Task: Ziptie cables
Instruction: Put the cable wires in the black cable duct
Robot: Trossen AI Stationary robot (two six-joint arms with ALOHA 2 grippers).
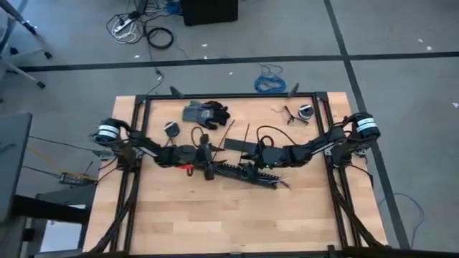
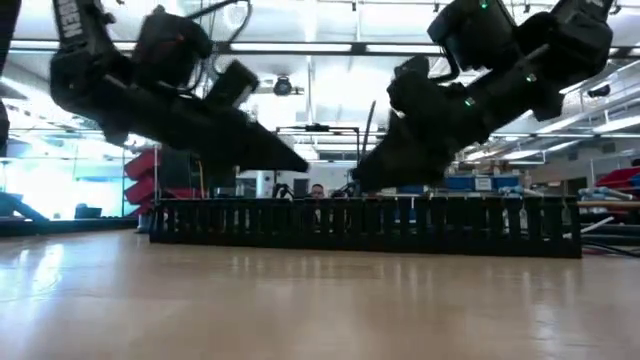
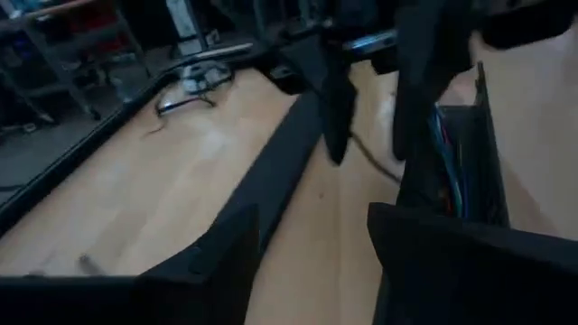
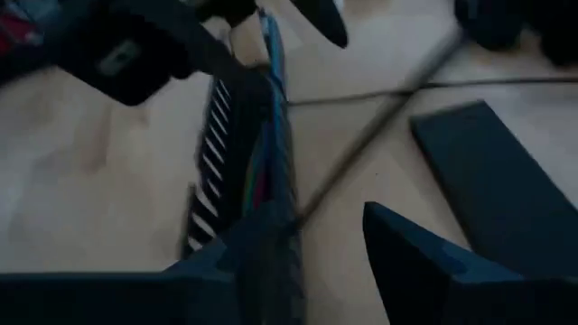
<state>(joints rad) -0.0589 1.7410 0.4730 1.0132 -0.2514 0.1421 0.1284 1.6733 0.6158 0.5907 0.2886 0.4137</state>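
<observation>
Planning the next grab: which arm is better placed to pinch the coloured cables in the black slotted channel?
Probably right. The right gripper hangs open over the slotted channel, the cables running at its fingers. The left gripper, also open, sits nearer the channel's end.

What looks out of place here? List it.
Nothing spilled or broken. A grey glove lies loose near the table's far edge; a blue coiled cable sits on the floor beyond. The cables lie in their duct.

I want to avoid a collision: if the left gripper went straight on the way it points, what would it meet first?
Probably the right gripper, which faces the left gripper over the slotted black duct; depth is unclear.
</observation>
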